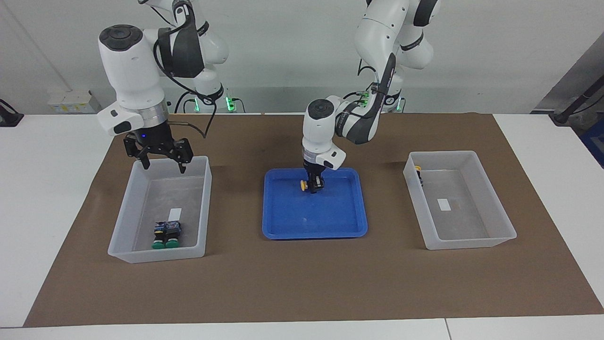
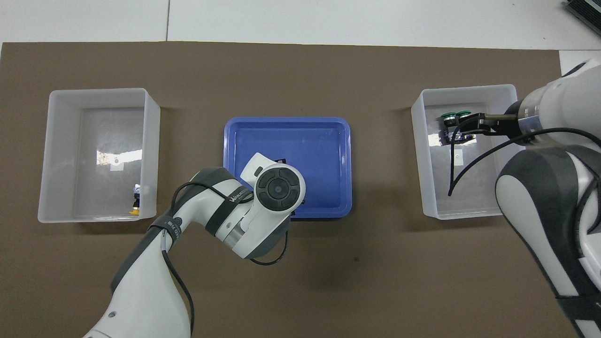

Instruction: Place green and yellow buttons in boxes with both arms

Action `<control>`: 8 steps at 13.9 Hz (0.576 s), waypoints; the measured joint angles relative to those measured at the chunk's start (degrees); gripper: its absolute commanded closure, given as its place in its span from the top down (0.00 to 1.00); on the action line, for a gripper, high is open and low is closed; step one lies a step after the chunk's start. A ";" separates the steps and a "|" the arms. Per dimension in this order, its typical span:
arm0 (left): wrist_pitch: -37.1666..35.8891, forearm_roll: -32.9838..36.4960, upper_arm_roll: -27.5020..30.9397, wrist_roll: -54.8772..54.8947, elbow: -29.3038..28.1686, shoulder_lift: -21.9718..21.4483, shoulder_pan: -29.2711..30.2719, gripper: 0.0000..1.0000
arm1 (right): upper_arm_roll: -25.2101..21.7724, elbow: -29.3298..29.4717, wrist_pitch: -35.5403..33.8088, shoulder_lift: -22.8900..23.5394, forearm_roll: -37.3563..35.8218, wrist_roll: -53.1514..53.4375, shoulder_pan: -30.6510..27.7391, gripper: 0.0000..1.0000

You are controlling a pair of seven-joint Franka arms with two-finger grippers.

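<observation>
My left gripper (image 1: 314, 185) is down in the blue tray (image 1: 330, 222), shut on a yellow button (image 1: 302, 184) whose cap points toward the right arm's end. The overhead view hides this grip under the left wrist. High over the clear box (image 1: 203, 208) at the right arm's end, above about its middle, hangs my right gripper (image 1: 163, 166), open and empty. Two green buttons (image 1: 165, 241) (image 2: 455, 115) lie side by side in that box's end farther from the robots. Another yellow button (image 1: 418, 171) (image 2: 135, 206) rests against the wall of the other clear box (image 1: 472, 241).
Both boxes and the tray stand in a row on a brown mat (image 1: 302, 283) over the white table. A white label (image 1: 444, 204) is stuck to each box floor. Small items (image 1: 71, 100) sit on the table's edge by the wall at the right arm's end.
</observation>
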 measured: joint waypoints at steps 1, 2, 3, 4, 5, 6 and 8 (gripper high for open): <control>-2.00 0.97 0.02 0.13 1.76 0.11 0.55 0.00 | 0.05 0.00 0.00 0.00 0.00 0.00 0.00 1.00; -3.87 1.45 0.04 0.95 3.64 0.23 1.24 0.00 | 0.13 0.01 0.00 0.00 0.00 0.00 0.00 1.00; -5.21 1.58 0.08 2.46 5.34 0.38 1.96 0.00 | 0.20 0.06 0.00 0.00 0.00 0.00 0.00 1.00; -6.38 1.63 0.12 4.31 7.09 0.52 2.81 0.00 | 0.24 0.19 0.00 0.00 0.00 0.00 0.00 1.00; -7.53 1.65 0.16 6.53 8.96 0.58 4.03 0.00 | 0.24 0.38 0.00 0.00 0.00 0.00 0.00 1.00; -8.62 1.65 0.19 9.17 10.79 0.55 5.56 0.00 | 0.24 0.56 0.00 0.00 0.00 0.00 0.00 1.00; -11.58 1.63 0.13 16.00 14.28 0.47 9.03 0.00 | 0.24 0.74 0.00 0.00 0.00 0.00 0.00 1.00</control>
